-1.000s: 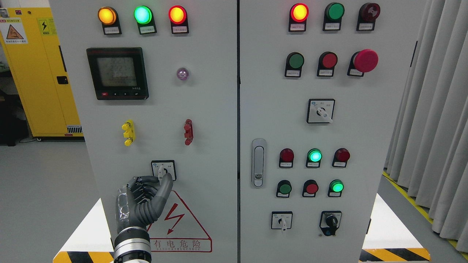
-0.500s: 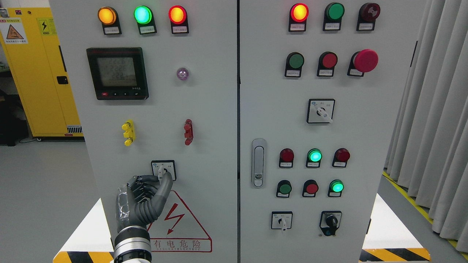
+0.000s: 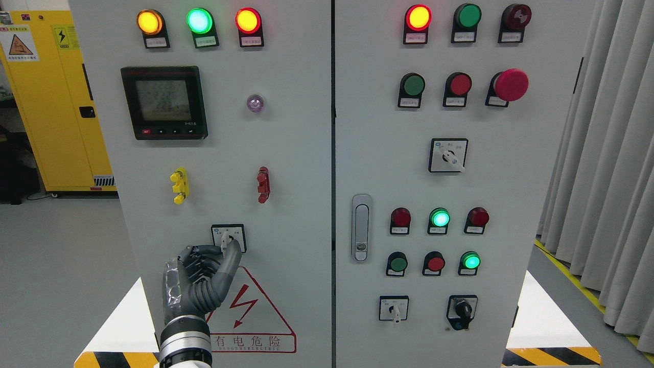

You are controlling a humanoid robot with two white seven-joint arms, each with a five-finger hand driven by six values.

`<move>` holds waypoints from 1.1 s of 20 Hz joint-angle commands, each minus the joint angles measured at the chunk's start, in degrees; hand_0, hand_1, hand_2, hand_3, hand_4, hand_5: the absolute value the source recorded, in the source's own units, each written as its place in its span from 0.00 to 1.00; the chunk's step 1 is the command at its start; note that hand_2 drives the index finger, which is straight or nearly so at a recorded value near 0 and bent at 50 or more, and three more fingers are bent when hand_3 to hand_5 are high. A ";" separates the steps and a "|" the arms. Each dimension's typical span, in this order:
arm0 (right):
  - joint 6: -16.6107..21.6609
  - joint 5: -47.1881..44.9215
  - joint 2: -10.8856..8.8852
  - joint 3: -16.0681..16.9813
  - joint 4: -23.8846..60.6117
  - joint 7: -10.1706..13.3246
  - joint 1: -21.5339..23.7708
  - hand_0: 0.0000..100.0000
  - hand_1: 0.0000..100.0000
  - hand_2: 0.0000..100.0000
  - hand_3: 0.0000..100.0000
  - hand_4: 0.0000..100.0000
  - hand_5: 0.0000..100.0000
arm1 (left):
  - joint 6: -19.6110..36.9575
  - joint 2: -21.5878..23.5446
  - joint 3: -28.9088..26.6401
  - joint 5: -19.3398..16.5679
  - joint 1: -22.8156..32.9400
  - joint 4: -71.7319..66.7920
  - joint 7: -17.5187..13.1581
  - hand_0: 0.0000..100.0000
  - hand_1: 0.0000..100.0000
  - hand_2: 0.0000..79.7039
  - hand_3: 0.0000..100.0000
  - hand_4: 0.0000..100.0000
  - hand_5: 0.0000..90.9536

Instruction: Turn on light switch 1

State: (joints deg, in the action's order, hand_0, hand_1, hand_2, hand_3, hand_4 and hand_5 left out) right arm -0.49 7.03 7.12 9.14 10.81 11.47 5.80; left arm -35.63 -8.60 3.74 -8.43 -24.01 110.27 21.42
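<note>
Pinching the lever of light switch 1, low on the left cabinet door, the left robot hand has fingers curled and thumb raised, probably to twist it. Behind stand a yellow cabinet, grey curtains and hazard-striped floor.

The light switch is a small square rotary selector with a black frame, white face and pale knob, mounted low on the left cabinet door, just above the red warning triangle.
</note>
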 commanded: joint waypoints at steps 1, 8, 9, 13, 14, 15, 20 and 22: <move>0.05 0.00 0.00 0.00 0.00 0.04 0.00 0.00 0.50 0.04 0.00 0.00 0.00 | -0.14 -0.01 0.03 -0.01 -0.08 -0.05 0.03 0.21 0.69 0.73 0.85 0.89 0.96; 0.05 0.00 0.00 0.00 0.00 -0.04 0.00 0.00 0.50 0.04 0.00 0.00 0.00 | -0.67 -0.01 0.12 -0.36 -0.43 -0.05 -0.06 0.22 0.69 0.73 0.86 0.89 0.96; 0.05 0.00 0.00 0.00 0.00 -0.04 0.00 0.00 0.50 0.04 0.00 0.00 0.00 | -0.67 -0.01 0.12 -0.36 -0.43 0.03 -0.06 0.22 0.69 0.73 0.86 0.89 0.96; 0.05 0.00 0.00 0.00 0.00 -0.04 0.00 0.00 0.50 0.04 0.00 0.00 0.00 | -0.67 -0.01 0.21 -0.36 -0.43 -0.05 -0.06 0.22 0.68 0.73 0.86 0.89 0.96; 0.05 0.00 0.00 0.00 0.00 -0.04 0.00 0.00 0.50 0.04 0.00 0.00 0.00 | -0.76 -0.10 0.21 -0.36 -0.43 0.03 -0.06 0.23 0.68 0.73 0.86 0.89 0.96; 0.05 0.00 0.00 0.00 0.00 0.04 0.00 0.00 0.50 0.04 0.00 0.00 0.00 | -0.76 -0.01 0.12 -0.36 -0.43 -0.05 -0.06 0.23 0.68 0.73 0.86 0.89 0.96; 0.05 0.00 0.00 0.00 0.00 -0.04 0.00 0.00 0.50 0.04 0.00 0.00 0.00 | -0.76 -0.01 0.12 -0.54 -0.43 -0.05 -0.06 0.25 0.67 0.73 0.86 0.89 0.96; 0.05 0.00 0.00 0.00 0.00 0.04 0.00 0.00 0.50 0.04 0.00 0.00 0.00 | -0.76 -0.10 0.12 -0.54 -0.43 -0.05 -0.06 0.26 0.67 0.73 0.86 0.89 0.96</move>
State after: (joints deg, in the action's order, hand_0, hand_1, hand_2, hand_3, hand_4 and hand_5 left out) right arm -0.49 7.03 7.12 9.14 10.81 11.47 5.80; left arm -36.35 -8.63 3.85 -8.87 -24.42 110.24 21.36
